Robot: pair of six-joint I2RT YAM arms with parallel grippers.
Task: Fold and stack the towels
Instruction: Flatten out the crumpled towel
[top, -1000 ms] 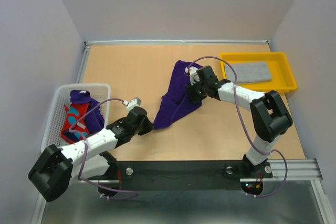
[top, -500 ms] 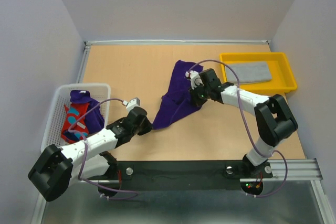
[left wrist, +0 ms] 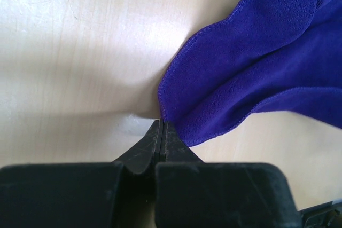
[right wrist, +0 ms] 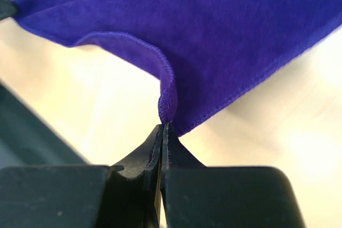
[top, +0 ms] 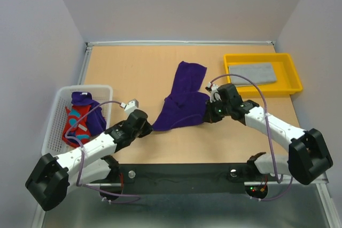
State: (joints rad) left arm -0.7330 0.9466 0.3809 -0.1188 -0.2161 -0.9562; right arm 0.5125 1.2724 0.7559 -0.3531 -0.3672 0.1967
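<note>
Right gripper (top: 209, 115) now sits nearer the near table edge than a second ago, and the purple towel (top: 183, 97) corner has come with it. The towel's near hem is now drawn out sideways between the two grippers. Left gripper (top: 147, 128) has barely shifted.

Both sets of jaws are pressed together on cloth. In the left wrist view the left gripper (left wrist: 162, 127) pinches only the very corner of the purple towel (left wrist: 251, 73). In the right wrist view the right gripper (right wrist: 163, 127) nips a small pucker of hem on the towel (right wrist: 224, 30).

The towel lies mid-table (top: 128, 73), with its far part running up as a narrow, creased strip. The grey towel (top: 257, 73) is folded flat in the yellow tray (top: 291, 86). The red towel (top: 75, 124) and the second purple towel (top: 82, 99) are still in the white basket (top: 59, 99).

Risks, as I judge them:
- Both grips are shallow, right on the stitched edge. More sideways tension or a quick lift could pull a corner free, so the towel drops and needs a re-grasp.
- The far part is bunched and off to one side. Folding now would likely give a skewed, lumpy fold, so spread it first.
- Uneven pull from the two arms would twist the hem and drag the cloth across the table instead of flattening it.
- The right corner looks rolled in the jaws. It may spring loose or fold under.
</note>
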